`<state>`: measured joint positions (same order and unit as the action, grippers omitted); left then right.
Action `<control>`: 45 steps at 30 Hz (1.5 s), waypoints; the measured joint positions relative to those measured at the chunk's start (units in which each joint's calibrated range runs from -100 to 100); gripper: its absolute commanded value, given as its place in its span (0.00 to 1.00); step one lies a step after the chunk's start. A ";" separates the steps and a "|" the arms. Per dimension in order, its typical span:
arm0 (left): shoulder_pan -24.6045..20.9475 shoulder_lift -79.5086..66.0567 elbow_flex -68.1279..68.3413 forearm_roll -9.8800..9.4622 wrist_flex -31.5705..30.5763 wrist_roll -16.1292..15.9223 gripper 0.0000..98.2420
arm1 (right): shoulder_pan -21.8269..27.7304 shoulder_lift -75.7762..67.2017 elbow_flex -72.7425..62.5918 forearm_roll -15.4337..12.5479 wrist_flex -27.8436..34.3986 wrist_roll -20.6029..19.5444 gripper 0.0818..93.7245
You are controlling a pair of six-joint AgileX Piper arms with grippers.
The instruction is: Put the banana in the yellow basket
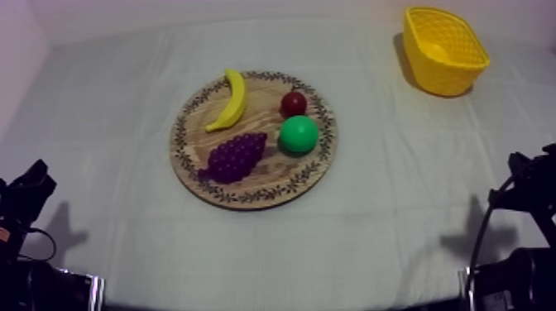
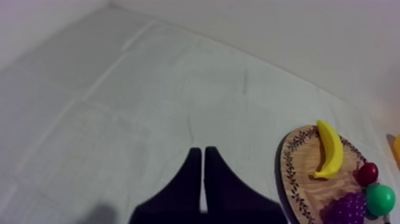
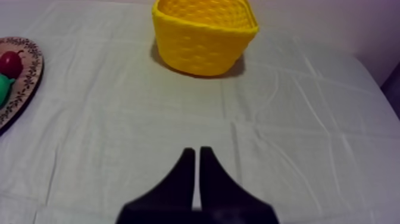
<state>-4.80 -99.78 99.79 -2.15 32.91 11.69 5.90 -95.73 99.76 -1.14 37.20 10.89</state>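
— Both claws, our left gripper (image 2: 199, 150) and right gripper (image 3: 194, 150), sit pressed together over bare cloth (image 2: 149, 89).
— So we've not started: the banana (image 1: 232, 99) lies on the wooden board (image 1: 258, 197), well apart from the yellow basket (image 1: 444, 50). Next, we judge, spread one and reach it.
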 measured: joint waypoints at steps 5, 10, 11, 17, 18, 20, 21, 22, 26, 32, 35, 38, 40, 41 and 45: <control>0.00 0.00 0.00 0.00 0.00 0.00 0.00 | 0.57 0.00 0.00 0.03 1.18 -1.77 0.00; 0.00 0.00 0.00 0.00 0.00 0.00 0.00 | 0.47 0.00 0.00 0.03 0.98 -6.46 0.00; 0.00 0.00 0.00 0.00 0.00 0.00 0.00 | 0.38 0.00 0.00 0.03 0.98 -7.06 0.00; 0.00 0.00 0.00 0.00 0.00 0.00 0.00 | 0.22 0.00 0.00 0.03 0.98 -7.72 0.00; 0.00 0.00 0.00 0.00 0.00 0.00 0.00 | 0.22 0.00 0.00 0.03 0.98 -7.68 0.00; 0.00 0.00 0.00 0.00 0.00 0.00 0.00 | 0.26 0.00 0.00 0.03 0.98 -7.65 0.00; 0.00 0.00 0.00 0.00 0.00 0.00 0.00 | 0.34 0.00 0.00 0.03 0.98 -7.65 0.00; 0.00 0.00 0.00 0.00 0.00 0.00 0.00 | 0.41 0.00 0.00 0.03 1.06 -7.63 0.00; 0.00 0.00 0.00 0.00 0.00 0.00 0.00 | 0.50 0.00 0.00 0.14 1.15 -7.03 0.02; 0.00 0.00 0.00 0.00 0.00 0.00 0.00 | -1.20 2.74 0.00 5.19 -1.32 -10.89 0.02; 0.00 0.00 0.00 0.00 0.00 0.00 0.00 | -2.68 5.73 -1.36 8.53 -3.71 -14.45 0.02; 0.00 0.00 0.00 0.00 0.00 0.00 0.00 | -4.67 9.50 -4.73 11.00 -3.38 -17.36 0.02; 0.00 0.00 0.00 0.00 0.00 0.00 0.00 | -5.99 12.38 -7.42 11.79 -2.28 -18.91 0.02; 0.00 0.00 0.00 0.00 0.00 0.00 0.00 | -6.79 14.05 -9.04 12.02 -1.75 -19.66 0.02; 0.00 0.00 0.00 0.00 0.00 0.00 0.00 | -9.91 19.69 -15.51 12.31 0.61 -22.00 0.02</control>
<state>-4.80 -99.78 99.79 -2.15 32.91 11.69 -4.01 -76.04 84.26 11.17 37.81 -11.11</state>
